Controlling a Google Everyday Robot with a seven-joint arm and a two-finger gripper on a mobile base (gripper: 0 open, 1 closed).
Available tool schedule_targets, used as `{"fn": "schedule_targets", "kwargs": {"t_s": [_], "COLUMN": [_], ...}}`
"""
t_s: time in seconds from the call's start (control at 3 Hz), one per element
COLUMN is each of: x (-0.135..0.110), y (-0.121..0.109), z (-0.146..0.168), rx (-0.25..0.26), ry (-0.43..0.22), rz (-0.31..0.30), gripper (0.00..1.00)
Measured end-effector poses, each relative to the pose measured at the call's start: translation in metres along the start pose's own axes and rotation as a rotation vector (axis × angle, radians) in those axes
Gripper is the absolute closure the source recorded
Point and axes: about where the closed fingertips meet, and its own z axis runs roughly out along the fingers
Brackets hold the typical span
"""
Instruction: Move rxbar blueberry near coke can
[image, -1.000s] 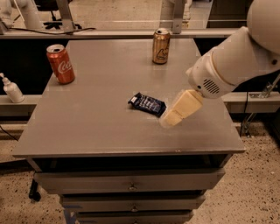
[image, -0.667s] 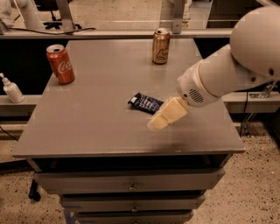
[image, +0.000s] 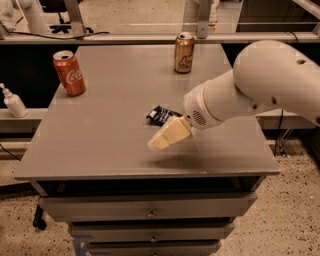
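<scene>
a grey desk (image: 100, 145) with shut drawers (image: 150, 212) beneath stands on a speckled floor, with a rail behind it. the rxbar blueberry (image: 161, 114) lies flat near the middle of the desk, well apart from the coke can (image: 69, 73), which stands upright at the far left edge. the gripper (image: 156, 143) hangs just on the near side of the bar, tilted down and to the left, casting a shadow on the desk below it. i cannot tell whether it is open or closed. i judge the reach is not finished. i would bring it squarely over the bar's short width, come down low because the bar is so flat, and then carry it left. a gold can (image: 184, 53) stands at the far edge. i cannot see what is in either can.
</scene>
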Motion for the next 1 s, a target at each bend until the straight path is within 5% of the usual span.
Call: {"fn": "schedule_targets", "kwargs": {"t_s": [1.0], "x": [-0.009], "y": [-0.001], "z": [0.038], "rx": [-0.049], "ry": [-0.002], "rz": [0.017], "gripper": [0.64]}}
